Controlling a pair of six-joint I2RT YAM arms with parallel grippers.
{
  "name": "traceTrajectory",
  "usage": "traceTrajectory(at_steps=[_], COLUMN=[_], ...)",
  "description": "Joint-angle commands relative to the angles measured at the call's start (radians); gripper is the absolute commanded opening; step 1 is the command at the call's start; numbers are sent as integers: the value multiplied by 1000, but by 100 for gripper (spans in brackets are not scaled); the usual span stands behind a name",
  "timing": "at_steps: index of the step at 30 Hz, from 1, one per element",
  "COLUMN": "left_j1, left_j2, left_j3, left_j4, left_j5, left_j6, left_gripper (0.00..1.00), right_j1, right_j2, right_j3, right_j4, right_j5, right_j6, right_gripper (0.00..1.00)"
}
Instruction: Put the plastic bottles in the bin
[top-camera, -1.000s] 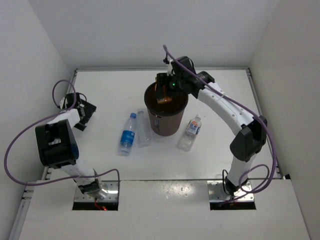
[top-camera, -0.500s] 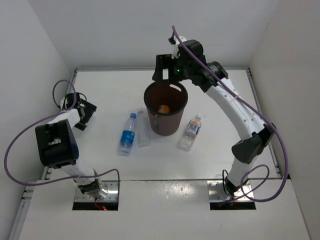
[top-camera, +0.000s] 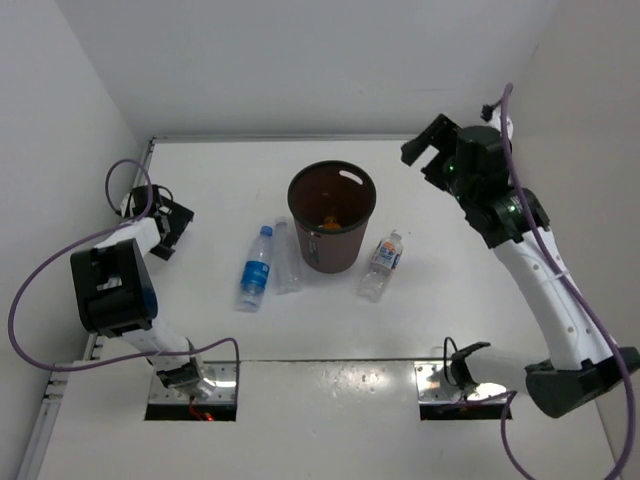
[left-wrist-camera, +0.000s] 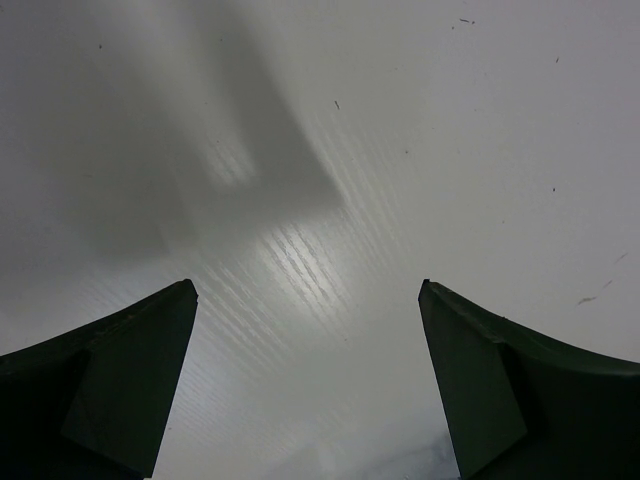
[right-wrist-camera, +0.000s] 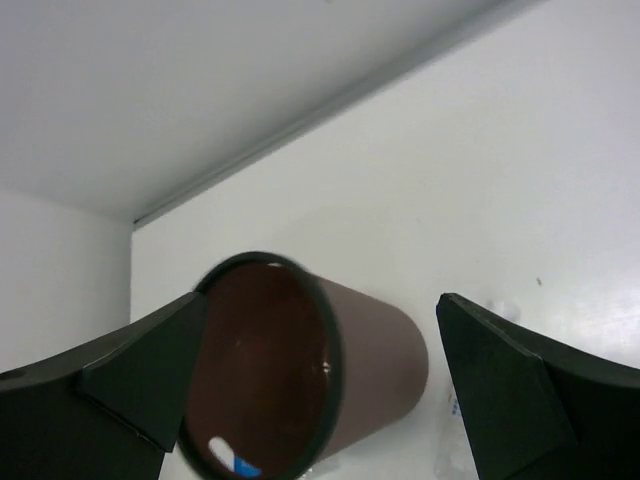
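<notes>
The right hand (top-camera: 422, 154) is hovering high above the desk (top-camera: 220, 180), off to the right of the bin (top-camera: 336, 252) and well apart from it. Its fingers (right-wrist-camera: 118, 392) are standing wide apart and are gripping nothing. In the right wrist view the bin's open mouth is showing between the two fingers, with the tapered brown wall slanting off to the right.

The bin is standing upright near the middle of the desk. The short orange bottle (top-camera: 328, 223) is lying at the bottom inside it.

Just beside the bin's base on its right, the white-label bottle (top-camera: 381, 265) is lying on its side on the desk, its cap pointing toward the far edge. On the bin's left, the plain clear bottle (top-camera: 287, 264) is lying close against the bin wall; whether it is touching is hard to tell. The blue-capped bottle (top-camera: 255, 270) is lying just beside it, a little further left, cap also toward the far edge.

The left hand (top-camera: 176, 230) is sitting low near the desk's left edge, well apart from the bottles and the bin. Its fingers are spread apart too, and only bare desk is showing between them in the left wrist view.
</notes>
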Motion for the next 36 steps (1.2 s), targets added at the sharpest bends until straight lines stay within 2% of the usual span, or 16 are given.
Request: traceTrajectory(at_steps=[1, 3, 5, 8, 11, 17, 26, 30, 36], left_j1=[13, 13, 13, 13, 13, 13, 13, 13, 13], left_j2=[1, 1, 1, 1, 1, 1, -8, -8, -8], left_j3=[-3, -12, -12, -12, -32, -44, -44, -54, -54], left_j4=[27, 37, 37, 46, 46, 55, 64, 64, 64], left_j5=[17, 17, 26, 26, 26, 26, 26, 26, 26], left_j6=[-13, -22, -22, -22, -31, -31, -31, -22, -22], left_gripper=[100, 100, 100, 100, 100, 100, 100, 100, 100], right_j1=[-127, -240, -328, -373, -348, -301, -209, -190, -172], right_j2=[6, -44, -34, 47, 71, 150, 310, 376, 420], right_j3=[-182, -417, -522, -547, -585, -690, -647, -600, -615], right_j4=[-49, 21, 47, 37, 58, 129, 29, 9, 9], right_j5=[-70, -270, -420, -557, -621, -671, -579, -579, -590], right_j6=[267, 393, 407, 360, 335, 370, 381, 381, 416], right_gripper=[100, 100, 100, 97, 98, 100, 100, 100, 99])
